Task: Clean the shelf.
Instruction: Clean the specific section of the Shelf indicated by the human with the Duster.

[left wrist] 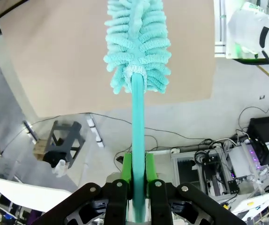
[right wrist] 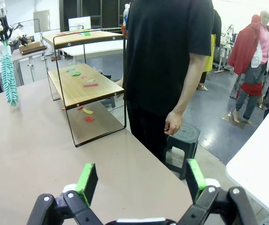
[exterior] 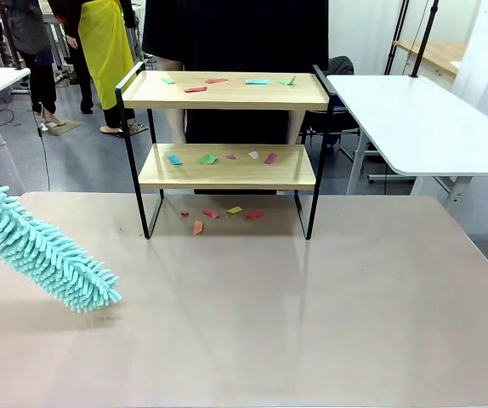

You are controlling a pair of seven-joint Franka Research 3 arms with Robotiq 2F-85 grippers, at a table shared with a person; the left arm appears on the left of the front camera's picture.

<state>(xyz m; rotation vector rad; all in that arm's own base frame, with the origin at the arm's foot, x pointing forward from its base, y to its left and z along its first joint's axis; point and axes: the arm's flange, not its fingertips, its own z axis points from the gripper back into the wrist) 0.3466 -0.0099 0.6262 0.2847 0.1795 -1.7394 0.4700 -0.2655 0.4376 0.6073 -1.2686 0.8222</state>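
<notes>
The left tool [left wrist: 138,172] was clamped on the handle of the teal duster [exterior: 44,253], whose long axis sloped down to the right, tip low over the table [exterior: 312,323]. The shelf [exterior: 227,92] stood right of and beyond that tip, well apart, its boards running crosswise, with coloured scraps [exterior: 207,158] on both tiers. The right tool [right wrist: 139,180] had its jaws apart and empty, with the shelf well ahead of it; the left arm was judged better placed to sweep

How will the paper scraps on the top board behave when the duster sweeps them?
Likely very light: the scraps look thin and flat, so the duster should shift them easily, perhaps scattering them. The raised end rails may catch some; the open front probably lets others drop onto the table.
</notes>
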